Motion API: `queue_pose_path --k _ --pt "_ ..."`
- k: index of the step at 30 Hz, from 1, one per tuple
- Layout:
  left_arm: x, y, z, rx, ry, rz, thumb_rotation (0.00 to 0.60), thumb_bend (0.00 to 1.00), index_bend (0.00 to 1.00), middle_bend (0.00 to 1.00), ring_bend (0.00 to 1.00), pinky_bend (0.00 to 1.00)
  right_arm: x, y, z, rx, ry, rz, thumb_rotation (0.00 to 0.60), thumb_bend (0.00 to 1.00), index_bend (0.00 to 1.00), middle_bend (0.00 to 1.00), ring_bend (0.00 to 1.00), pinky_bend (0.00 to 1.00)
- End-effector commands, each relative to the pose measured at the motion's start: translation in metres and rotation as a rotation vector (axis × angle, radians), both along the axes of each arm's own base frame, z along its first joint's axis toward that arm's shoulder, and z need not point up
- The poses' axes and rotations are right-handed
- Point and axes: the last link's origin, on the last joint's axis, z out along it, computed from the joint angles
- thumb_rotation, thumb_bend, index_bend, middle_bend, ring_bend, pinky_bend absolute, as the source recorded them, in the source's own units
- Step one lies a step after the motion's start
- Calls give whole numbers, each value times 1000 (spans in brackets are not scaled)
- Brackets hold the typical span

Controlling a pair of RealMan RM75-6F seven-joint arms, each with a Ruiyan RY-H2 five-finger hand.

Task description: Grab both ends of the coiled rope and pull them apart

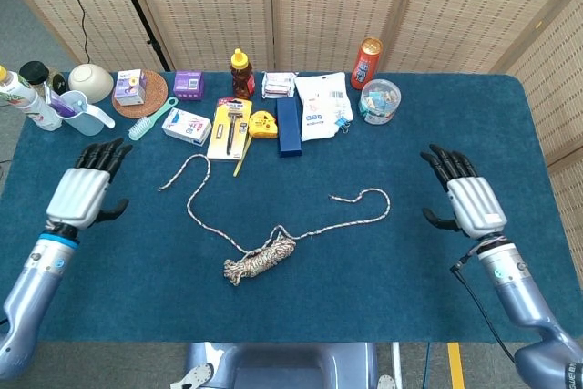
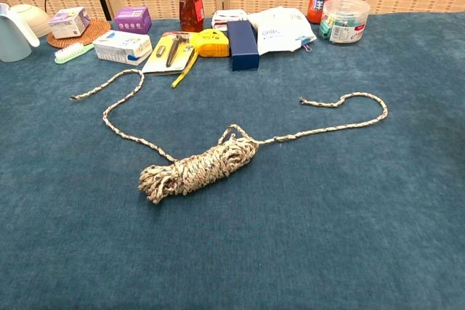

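The rope [image 1: 260,255] lies in the middle of the blue desk [image 1: 455,116], with a fat bundle low in the picture and two loose tails coming out of it. One tail loops up toward the left and ends near the yellow packet [image 1: 229,129]. The other tail runs right and curls back like a hook.

The left robot hand [image 1: 84,193] is at the far left of the picture, fingers spread, holding nothing. The right robot hand [image 1: 471,201] is at the far right, also spread and holding nothing. Both are well apart from the rope.

The rope looks soft, light and floppy, so I think it will bend and slide easily. The best spots to pinch look like the two tips of the tails.
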Motion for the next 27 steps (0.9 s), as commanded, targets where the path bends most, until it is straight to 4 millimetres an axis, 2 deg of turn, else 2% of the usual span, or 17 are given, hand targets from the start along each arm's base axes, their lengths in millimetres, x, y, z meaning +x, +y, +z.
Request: queue_pose_path --k 1,7,13,19,24,27 --pt "-22 -26 17 45 16 56 600 305 61 0 0 0 -12 8 8 -32 16 -31 600 340 87 0 0 0" --pt "-43 -65 34 93 19 105 600 305 76 0 0 0 -30 30 20 -119 50 -72 600 339 145 0 0 0" --pt "-54 -95 42 131 15 139 600 304 98 0 0 0 -38 51 26 -158 57 -99 600 339 193 8 0 0" --pt "-61 -128 48 132 39 162 600 304 110 0 0 0 -50 81 28 -176 78 -147 600 339 205 20 0 0" --pt "-65 -145 53 146 45 174 600 304 114 0 0 0 -55 101 29 -189 89 -184 600 340 208 26 0 0" --pt "-66 -147 54 145 44 179 600 305 116 0 0 0 -57 108 30 -192 86 -197 600 340 209 27 0 0"
